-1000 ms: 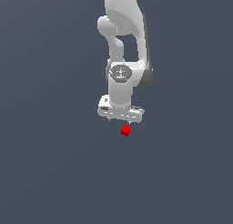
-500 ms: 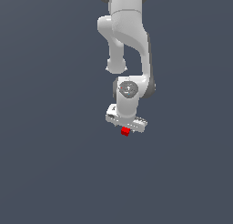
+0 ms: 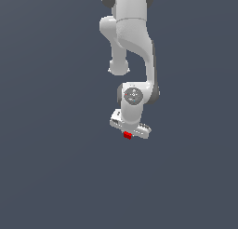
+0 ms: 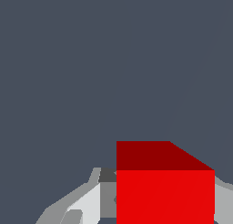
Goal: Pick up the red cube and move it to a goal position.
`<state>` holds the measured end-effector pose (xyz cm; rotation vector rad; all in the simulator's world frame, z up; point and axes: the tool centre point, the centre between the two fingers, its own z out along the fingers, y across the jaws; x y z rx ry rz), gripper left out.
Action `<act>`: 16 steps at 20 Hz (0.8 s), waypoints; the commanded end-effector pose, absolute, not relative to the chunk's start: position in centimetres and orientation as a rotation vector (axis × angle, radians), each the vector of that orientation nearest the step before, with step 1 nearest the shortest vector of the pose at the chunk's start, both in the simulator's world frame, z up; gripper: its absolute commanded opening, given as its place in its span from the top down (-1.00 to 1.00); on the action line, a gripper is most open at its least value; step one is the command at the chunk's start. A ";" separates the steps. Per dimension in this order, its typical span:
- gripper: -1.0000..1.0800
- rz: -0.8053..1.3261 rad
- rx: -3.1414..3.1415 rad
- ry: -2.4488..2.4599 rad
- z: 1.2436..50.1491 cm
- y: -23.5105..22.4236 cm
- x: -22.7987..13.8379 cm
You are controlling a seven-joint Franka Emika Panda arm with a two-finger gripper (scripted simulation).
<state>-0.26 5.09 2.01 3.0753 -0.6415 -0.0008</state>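
Red fills the near part of my wrist view: the red cube (image 4: 164, 191) sits right against the gripper (image 4: 154, 205), with a pale finger (image 4: 88, 202) showing on one side and a sliver of grey on the other. From the exterior view the cube (image 3: 127, 135) peeks out just under the white gripper (image 3: 130, 130), so I judge the pincer clamped on it, though I cannot see both contact faces. No bench edge or goal marker shows against the flat grey ground. My worry is the hold: the cube is much narrower than the hand, and a shallow or off-centre pinch could let it twist or slip out during a fast swing.
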 end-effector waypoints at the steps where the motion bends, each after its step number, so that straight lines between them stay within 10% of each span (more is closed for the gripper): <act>1: 1.00 0.000 3.075 -0.645 2.0 5.1 -0.2; 16: 1.00 0.000 3.075 -0.644 3.4 4.9 0.3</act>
